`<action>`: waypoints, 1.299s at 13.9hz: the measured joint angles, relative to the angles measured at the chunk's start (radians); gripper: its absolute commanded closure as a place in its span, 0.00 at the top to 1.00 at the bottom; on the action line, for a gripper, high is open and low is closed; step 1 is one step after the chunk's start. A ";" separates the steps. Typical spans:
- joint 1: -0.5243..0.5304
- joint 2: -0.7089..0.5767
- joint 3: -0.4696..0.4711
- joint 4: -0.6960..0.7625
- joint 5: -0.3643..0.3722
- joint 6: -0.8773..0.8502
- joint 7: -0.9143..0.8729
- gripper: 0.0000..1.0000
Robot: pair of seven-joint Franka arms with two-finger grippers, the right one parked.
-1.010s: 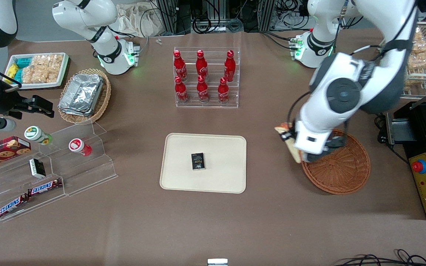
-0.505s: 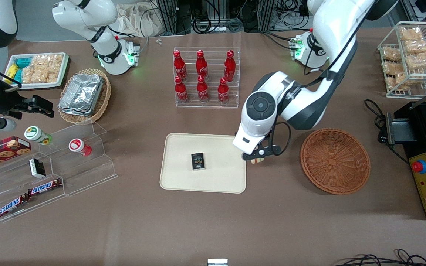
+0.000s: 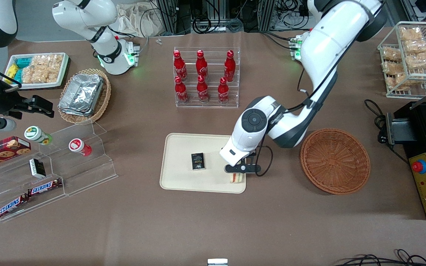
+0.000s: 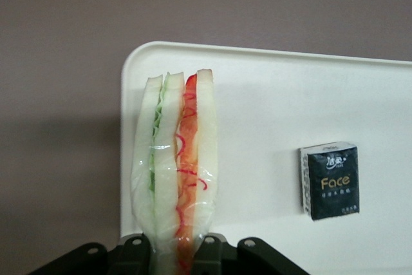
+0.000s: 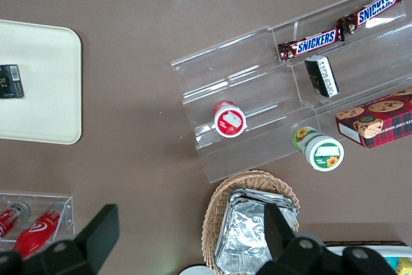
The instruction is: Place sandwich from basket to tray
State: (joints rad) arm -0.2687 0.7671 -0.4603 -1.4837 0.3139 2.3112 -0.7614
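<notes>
Gripper (image 3: 238, 173) at frame centre, clenched on the sandwich (image 3: 236, 178), wedge hanging just below its fingers, over the tray (image 3: 183, 181) corner nearest the basket (image 3: 335, 161), small black packet (image 3: 198, 161) mid-tray

Hand (image 3: 238, 173) above tray's (image 3: 183, 184) corner nearest the basket (image 3: 335, 160) — sandwich (image 3: 236, 178) in it, basket beside tray.

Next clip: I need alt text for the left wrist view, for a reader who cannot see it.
The left arm's gripper is shut on a wrapped sandwich, held over a corner of the cream tray, with green and orange-red filling showing. A small dark pack labelled "Face" lies flat on the tray beside it, on a brown table.
</notes>
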 measured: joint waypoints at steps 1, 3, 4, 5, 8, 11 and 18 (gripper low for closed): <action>-0.001 0.031 0.000 0.001 0.005 0.033 0.017 0.00; -0.007 0.075 0.000 0.006 0.020 0.059 0.030 0.48; -0.011 0.081 0.000 0.015 0.021 0.061 0.030 0.99; -0.013 0.081 0.000 0.022 0.023 0.058 0.030 1.00; -0.013 0.080 0.002 0.034 0.024 0.058 0.028 1.00; -0.013 0.038 0.000 0.053 0.024 -0.032 0.000 1.00; 0.054 -0.264 0.014 0.048 0.028 -0.479 -0.122 1.00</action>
State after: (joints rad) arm -0.2144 0.5034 -0.4460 -1.4354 0.3423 1.8321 -0.8833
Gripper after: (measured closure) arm 0.000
